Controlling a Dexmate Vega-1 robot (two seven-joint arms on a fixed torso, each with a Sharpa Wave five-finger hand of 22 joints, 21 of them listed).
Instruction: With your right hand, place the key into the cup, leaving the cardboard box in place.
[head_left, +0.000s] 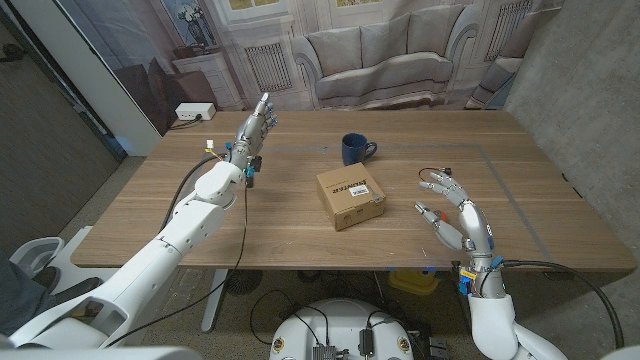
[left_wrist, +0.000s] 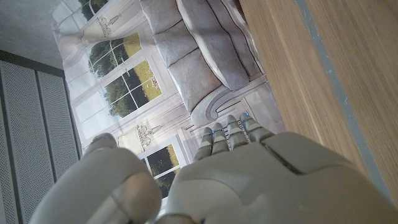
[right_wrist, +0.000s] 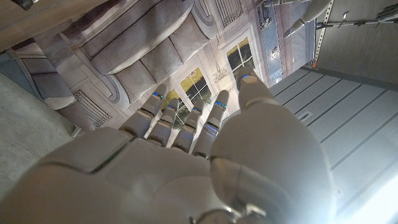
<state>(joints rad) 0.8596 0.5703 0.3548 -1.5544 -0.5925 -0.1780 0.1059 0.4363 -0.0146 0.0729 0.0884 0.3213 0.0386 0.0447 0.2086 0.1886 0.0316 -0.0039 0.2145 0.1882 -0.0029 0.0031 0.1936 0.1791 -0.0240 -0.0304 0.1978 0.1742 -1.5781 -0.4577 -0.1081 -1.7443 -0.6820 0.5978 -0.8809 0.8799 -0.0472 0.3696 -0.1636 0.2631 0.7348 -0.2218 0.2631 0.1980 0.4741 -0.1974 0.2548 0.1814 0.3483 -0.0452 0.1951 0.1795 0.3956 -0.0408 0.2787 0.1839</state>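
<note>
A dark blue cup (head_left: 355, 150) stands at the table's far middle, handle to the right. A cardboard box (head_left: 350, 197) with a white label lies in front of it. A small dark key (head_left: 437, 173) lies on the wood to the right of the box, just beyond the fingertips of my right hand (head_left: 456, 216). That hand is open, fingers spread, holding nothing. My left hand (head_left: 255, 125) is at the far left, fingers straight and together, also holding nothing. The wrist views show the back of each hand: left hand (left_wrist: 217, 180), right hand (right_wrist: 186, 168).
The wooden table (head_left: 270, 230) carries a thin grey tape line around its middle. A black cable hangs from my left arm over the front edge. A white socket box (head_left: 193, 111) sits on the far left corner. A printed sofa backdrop stands behind.
</note>
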